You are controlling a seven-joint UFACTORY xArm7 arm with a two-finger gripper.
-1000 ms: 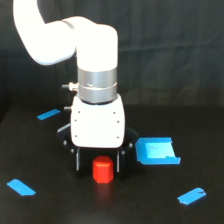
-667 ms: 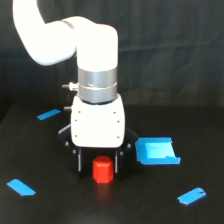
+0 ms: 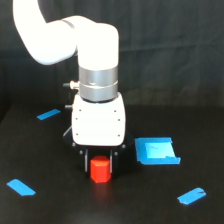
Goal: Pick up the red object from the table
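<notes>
The red object (image 3: 100, 169), a small red-orange block, stands on the black table (image 3: 55, 205) just below the white wrist housing of my arm. My gripper (image 3: 100, 163) points straight down over it. Its dark right finger sits at the block's right side, but a gap remains at the left finger, so the gripper is still closing. The block's base still rests on the table. Its top shows below the gripper body.
A blue square piece (image 3: 156, 151) lies just to the exterior view's right of the gripper. Blue tape strips lie at the back left (image 3: 48, 114), front left (image 3: 21, 187) and front right (image 3: 191, 195).
The fingers have drawn inward from a wider stance toward the red block's sides. The block has shifted slightly left, and the arm has moved slightly up and right.
</notes>
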